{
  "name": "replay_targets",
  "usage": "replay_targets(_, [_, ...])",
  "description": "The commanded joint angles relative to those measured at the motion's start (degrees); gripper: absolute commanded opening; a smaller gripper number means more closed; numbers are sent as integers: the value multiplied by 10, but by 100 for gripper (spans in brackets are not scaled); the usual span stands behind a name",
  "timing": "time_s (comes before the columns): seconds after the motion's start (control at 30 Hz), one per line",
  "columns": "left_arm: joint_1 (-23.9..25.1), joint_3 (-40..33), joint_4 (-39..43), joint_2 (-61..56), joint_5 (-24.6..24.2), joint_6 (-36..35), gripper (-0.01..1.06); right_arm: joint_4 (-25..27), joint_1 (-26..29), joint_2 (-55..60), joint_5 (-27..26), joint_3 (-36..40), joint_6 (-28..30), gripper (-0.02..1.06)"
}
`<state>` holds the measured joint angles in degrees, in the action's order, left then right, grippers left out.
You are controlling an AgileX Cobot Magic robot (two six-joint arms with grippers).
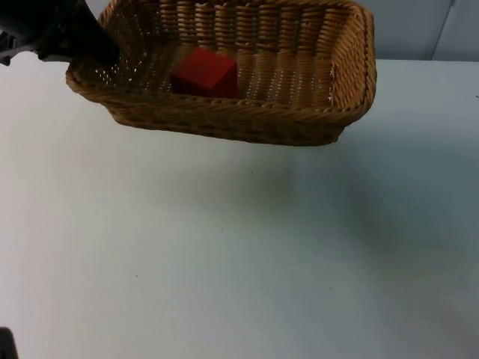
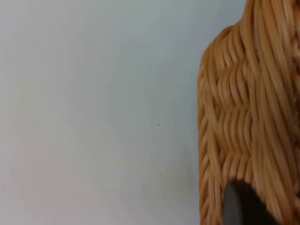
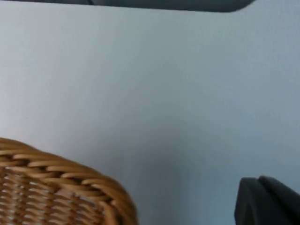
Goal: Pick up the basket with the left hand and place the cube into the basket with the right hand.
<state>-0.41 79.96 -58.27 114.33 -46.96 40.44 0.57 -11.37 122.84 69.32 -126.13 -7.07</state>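
A woven wicker basket (image 1: 224, 123) hangs above the white table at the back left, its shadow on the surface below it. A red cube (image 1: 203, 73) lies inside it, toward its left half. My left gripper (image 1: 96, 51) is shut on the basket's left rim; in the left wrist view the basket's outer wall (image 2: 243, 117) runs alongside one black fingertip (image 2: 241, 206). My right gripper (image 3: 268, 200) hovers over bare table beside a rounded corner of the basket (image 3: 61, 165).
The white table (image 1: 239, 262) stretches wide in front of the basket. The grey partition wall (image 1: 419, 26) stands behind it. A small dark object (image 1: 6, 344) sits at the near left edge of the top view.
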Motion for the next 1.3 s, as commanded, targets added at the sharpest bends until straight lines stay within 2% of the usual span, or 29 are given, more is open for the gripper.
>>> replay_targets(0.0, [1, 1, -26, -10, -11, -4, 0, -6, 16, -16, 6, -3, -1, 0])
replay_targets(0.2, [1, 1, -28, -10, -7, -4, 0, -6, 51, -52, 6, -3, -1, 0])
replay_targets(0.4, [1, 1, -34, -10, -3, -4, 0, -2, 55, -63, 6, -3, 6, 0])
replay_targets(0.53, [-4, 1, -41, -9, -17, -4, 0, 45, 55, -63, 6, -3, 22, 0])
replay_targets(0.8, [-34, 1, -38, 44, -21, -4, 0, 71, 55, -63, 6, -3, 36, 0])
replay_targets(1.0, [-42, 1, -38, 107, 5, 6, 0, 72, 55, -67, 6, -3, 36, 0])
replay_targets(1.27, [-42, 1, -40, 126, 37, 46, 0, 73, 55, -68, 6, -3, 40, 0])
